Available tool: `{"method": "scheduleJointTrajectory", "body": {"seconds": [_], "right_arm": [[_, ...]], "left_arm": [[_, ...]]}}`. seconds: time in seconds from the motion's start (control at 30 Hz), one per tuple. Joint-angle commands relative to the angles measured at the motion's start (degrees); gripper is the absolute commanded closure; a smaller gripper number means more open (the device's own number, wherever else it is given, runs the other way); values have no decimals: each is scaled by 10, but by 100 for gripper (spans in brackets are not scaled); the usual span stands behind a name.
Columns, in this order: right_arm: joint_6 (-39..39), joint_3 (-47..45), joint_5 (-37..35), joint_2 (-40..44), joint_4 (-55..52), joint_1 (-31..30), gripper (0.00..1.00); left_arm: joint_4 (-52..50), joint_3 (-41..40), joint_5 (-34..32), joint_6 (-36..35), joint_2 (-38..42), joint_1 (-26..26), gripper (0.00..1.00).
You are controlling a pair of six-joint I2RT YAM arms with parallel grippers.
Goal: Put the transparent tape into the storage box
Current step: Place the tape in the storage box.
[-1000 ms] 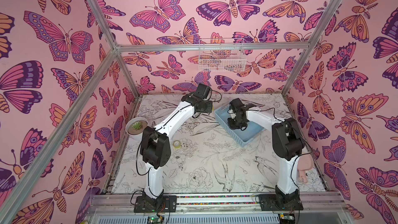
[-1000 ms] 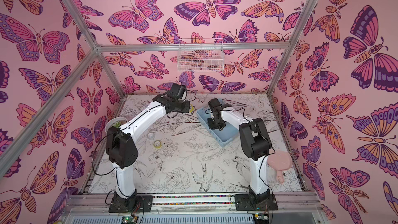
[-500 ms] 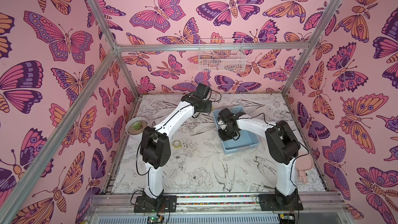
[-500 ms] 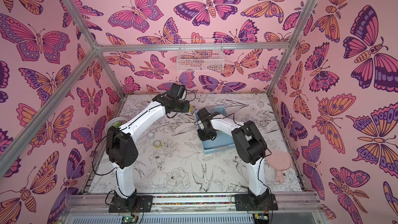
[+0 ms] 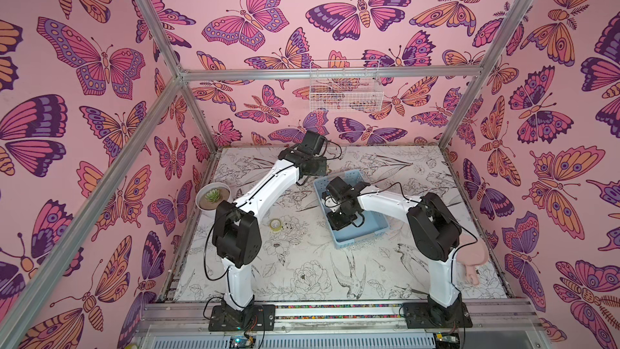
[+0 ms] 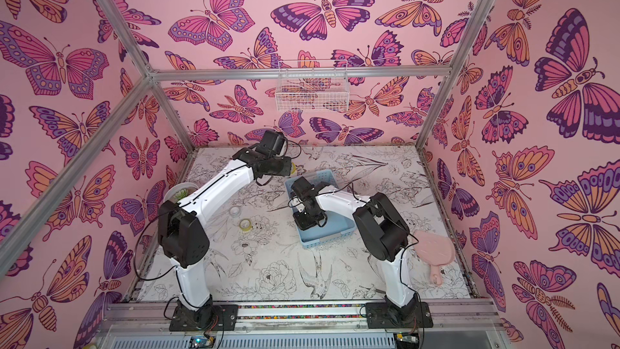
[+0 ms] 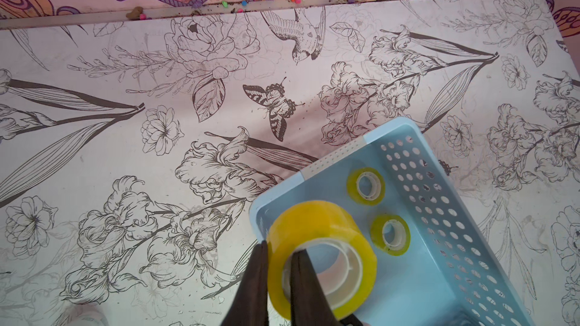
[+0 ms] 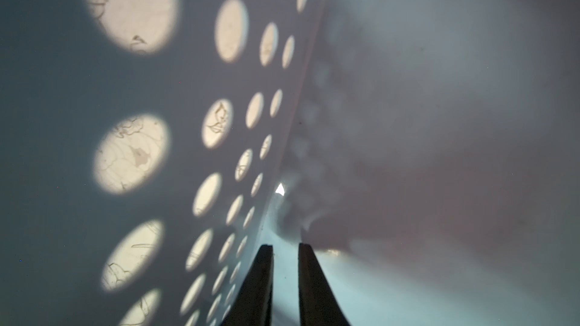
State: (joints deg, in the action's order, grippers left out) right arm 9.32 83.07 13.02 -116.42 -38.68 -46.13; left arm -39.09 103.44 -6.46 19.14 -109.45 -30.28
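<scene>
- left gripper (image 7: 279, 258) clamps the big tape roll (image 7: 320, 230) over the storage box (image 7: 417, 277), at its 11 o'clock corner
- two small rolls (image 7: 366, 185) already in; two loose rolls (image 6: 246, 224) left at 9 o'clock
- right gripper (image 8: 285, 258) is down inside the box, by its wall

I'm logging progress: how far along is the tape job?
Done: two small tape rolls lie in the storage box. In hand: the left gripper holds a large roll over its corner; the right gripper is down inside the box by its wall, holding nothing. Left: release it, then two rolls on the table.

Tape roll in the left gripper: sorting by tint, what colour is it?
The tape roll is translucent yellow; clearest in the left wrist view.
</scene>
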Motion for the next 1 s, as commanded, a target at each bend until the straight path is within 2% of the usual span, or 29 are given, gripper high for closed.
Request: {"method": "scheduleJointTrajectory", "body": {"seconds": [0.0,0.17,0.33,0.47,0.6,0.77,0.97], "right_arm": [[-20,13,4,16,-4,-8,77],[-7,6,-46,60,-12,16,71],[2,17,-67,107,-22,62,70],[10,47,-100,145,-51,91,70],[20,72,-144,190,-71,126,70],[41,69,-158,238,-63,169,71],[50,51,-161,262,-45,176,71]], "left_arm": [[-7,-11,-15,7,19,4,100],[-7,-6,-15,6,19,11,100],[-7,-15,-10,5,30,26,100],[-9,-8,23,-11,19,24,100],[-21,13,63,-30,-16,3,100],[-53,38,113,-44,-84,-20,100],[-58,34,121,-41,-134,-32,100]]}}
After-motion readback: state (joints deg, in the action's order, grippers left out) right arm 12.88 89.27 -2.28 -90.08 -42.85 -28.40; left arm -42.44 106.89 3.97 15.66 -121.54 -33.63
